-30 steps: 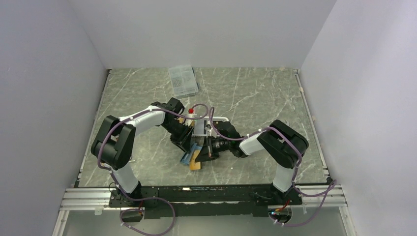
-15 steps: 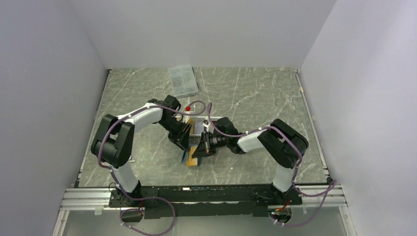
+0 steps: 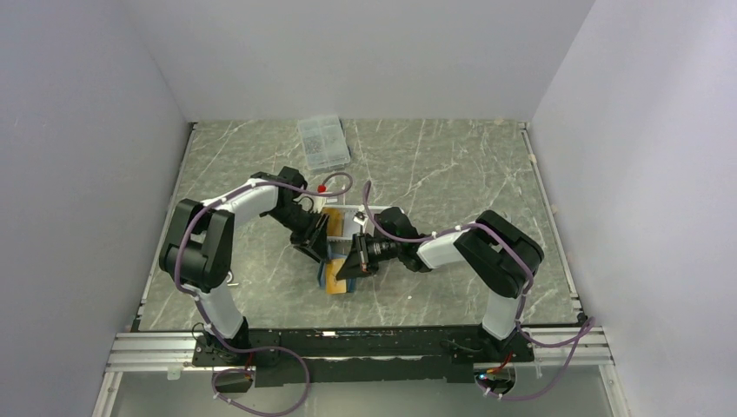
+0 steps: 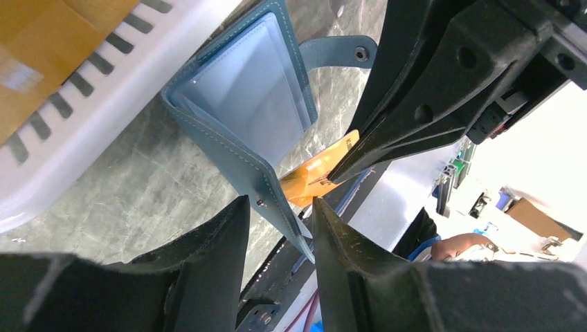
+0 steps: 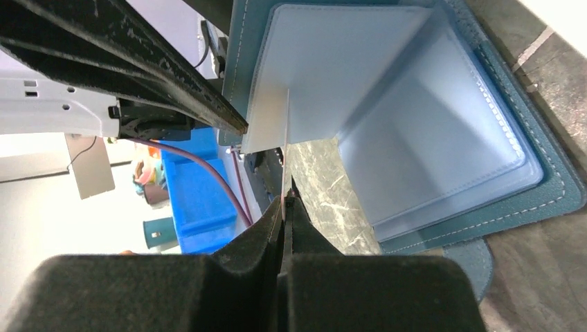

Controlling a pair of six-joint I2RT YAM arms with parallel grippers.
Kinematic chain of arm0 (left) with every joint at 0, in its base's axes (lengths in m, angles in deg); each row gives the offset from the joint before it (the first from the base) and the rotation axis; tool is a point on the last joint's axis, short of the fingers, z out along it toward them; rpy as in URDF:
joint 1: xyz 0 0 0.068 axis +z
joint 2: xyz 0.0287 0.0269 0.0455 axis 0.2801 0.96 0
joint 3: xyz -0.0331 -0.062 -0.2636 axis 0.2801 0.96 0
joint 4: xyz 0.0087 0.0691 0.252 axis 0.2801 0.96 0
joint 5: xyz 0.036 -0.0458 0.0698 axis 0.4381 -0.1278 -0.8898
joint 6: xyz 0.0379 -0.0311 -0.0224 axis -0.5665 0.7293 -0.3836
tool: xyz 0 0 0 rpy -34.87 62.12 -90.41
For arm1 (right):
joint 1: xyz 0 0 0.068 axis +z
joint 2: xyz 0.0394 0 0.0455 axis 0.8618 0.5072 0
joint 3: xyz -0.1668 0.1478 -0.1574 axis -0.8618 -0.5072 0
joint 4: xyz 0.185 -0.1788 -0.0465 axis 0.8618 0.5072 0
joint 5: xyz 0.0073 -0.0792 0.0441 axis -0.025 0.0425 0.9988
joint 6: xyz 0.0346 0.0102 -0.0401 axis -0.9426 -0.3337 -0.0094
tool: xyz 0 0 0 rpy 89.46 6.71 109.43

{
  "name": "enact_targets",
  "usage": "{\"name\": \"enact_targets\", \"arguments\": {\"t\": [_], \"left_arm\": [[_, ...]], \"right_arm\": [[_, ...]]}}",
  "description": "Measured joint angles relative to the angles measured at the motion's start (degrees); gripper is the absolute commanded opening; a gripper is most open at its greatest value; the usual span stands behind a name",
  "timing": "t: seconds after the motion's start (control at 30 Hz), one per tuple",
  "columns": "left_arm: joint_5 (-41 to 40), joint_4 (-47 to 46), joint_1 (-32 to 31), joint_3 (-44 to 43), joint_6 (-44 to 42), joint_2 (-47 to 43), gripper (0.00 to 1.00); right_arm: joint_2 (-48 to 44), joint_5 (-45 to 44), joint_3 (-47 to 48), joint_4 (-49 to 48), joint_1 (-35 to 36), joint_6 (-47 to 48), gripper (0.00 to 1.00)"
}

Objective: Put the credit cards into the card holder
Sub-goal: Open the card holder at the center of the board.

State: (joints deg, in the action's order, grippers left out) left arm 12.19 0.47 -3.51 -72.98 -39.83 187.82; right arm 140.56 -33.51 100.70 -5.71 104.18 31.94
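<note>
On the marbled table (image 3: 452,174), the left arm is reaching in from 9 o'clock toward the middle. The left gripper (image 4: 278,202) is hanging over the card holder (image 4: 249,104) with its jaws standing a moderate way apart. The holder's raised teal cover is running between the two fingers (image 4: 208,263) with a bare gap on each side, so nothing is visibly being pinched there. The holder is lying opened near the table's middle, just beside the white slatted basket (image 3: 346,219) at its 6 o'clock, with the pale blue slotted inside showing. Farther back, at 12 o'clock, a clear compartment box (image 3: 323,142) is sitting well apart, and a small red part of the left arm is showing at 11 o'clock of the basket. Reaching in from 3 o'clock, the right gripper (image 5: 284,199) is clamping tight on a yellow-gold credit card (image 4: 311,178), holding it by one end. The card's free end is pointing at the raised cover and meeting the edge of the pale blue lining, though whether it is entering a slot cannot be told.
</note>
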Motion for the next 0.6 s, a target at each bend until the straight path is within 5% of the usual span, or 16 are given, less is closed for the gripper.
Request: {"name": "enact_targets", "arguments": {"t": [0.4,0.6], "left_arm": [[-5.0,-1.9,0.8,0.4,0.5,0.1,0.33],[-8.9,-2.1,1.0,1.3,0.4,0.1,0.11]], "right_arm": [[1.5,0.0,1.0,0.2,0.5,0.0,0.0],[2.3,0.0,1.2,0.3,0.6,0.0,0.0]]}}
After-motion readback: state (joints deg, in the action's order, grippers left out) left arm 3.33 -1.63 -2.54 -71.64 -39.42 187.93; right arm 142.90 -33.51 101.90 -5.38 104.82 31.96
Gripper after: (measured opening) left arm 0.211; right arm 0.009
